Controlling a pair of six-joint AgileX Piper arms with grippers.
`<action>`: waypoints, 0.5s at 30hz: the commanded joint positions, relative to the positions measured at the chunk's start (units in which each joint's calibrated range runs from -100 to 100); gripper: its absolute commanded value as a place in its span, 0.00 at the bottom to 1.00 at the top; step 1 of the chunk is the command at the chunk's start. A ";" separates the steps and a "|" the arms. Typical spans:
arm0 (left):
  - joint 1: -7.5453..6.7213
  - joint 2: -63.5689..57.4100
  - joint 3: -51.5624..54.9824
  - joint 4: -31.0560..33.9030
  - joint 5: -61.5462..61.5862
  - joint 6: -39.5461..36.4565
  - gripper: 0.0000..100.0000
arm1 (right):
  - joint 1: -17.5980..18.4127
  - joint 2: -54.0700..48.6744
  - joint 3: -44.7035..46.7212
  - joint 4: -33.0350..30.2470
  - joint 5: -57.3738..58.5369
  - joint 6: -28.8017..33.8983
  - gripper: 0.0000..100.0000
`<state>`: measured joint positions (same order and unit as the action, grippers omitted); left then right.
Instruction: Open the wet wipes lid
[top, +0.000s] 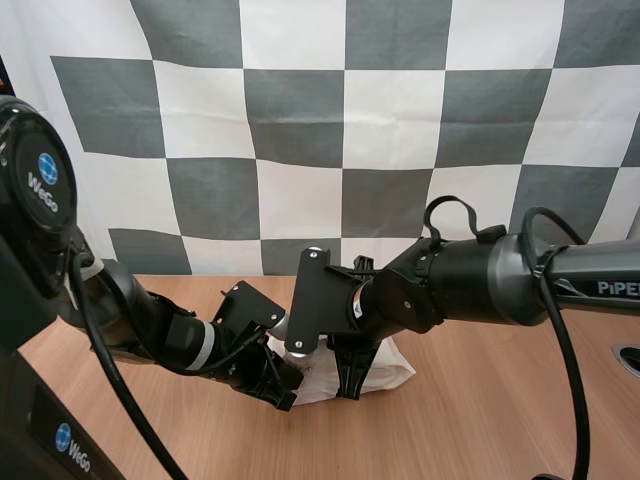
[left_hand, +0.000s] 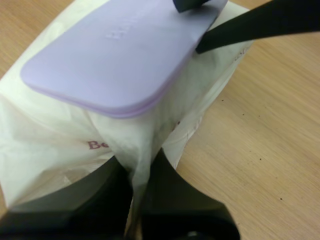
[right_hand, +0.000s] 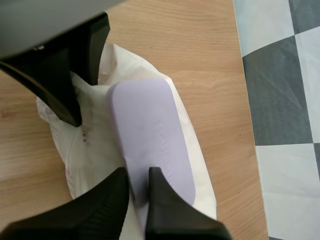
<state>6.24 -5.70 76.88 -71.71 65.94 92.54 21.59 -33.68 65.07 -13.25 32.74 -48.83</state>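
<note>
A white wet wipes pack (top: 392, 372) lies on the wooden table (top: 500, 420) between my two arms. Its flat lilac lid (left_hand: 115, 55) rests closed on top of the pack (left_hand: 60, 150). My left gripper (left_hand: 136, 187) is shut on a fold of the white wrapper at one end; in the high view it (top: 287, 398) sits at the pack's left end. My right gripper (right_hand: 138, 197) comes down from above (top: 350, 385), and its tips pinch the near edge of the lid (right_hand: 150, 130). The left arm's fingers (right_hand: 60, 85) press the wrapper (right_hand: 90, 150) beside the lid.
Bare wood (right_hand: 175, 40) stretches around the pack on all sides. A round fitting (top: 628, 358) sits in the table near its right edge. The table's far edge runs close behind the pack.
</note>
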 joint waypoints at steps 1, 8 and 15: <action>0.00 0.07 -0.06 -0.21 -0.43 0.73 0.00 | -0.05 0.02 0.01 -0.02 0.53 -0.01 0.21; 0.00 0.07 -0.06 -0.21 -0.43 0.73 0.00 | -0.05 0.02 0.01 0.08 0.94 -0.01 0.21; 0.00 0.07 -0.06 -0.21 -0.43 0.73 0.00 | -0.05 0.02 0.01 0.07 0.94 -0.01 0.18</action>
<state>6.24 -5.70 76.88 -71.83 65.61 92.54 21.59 -33.64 65.07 -13.25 33.54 -48.83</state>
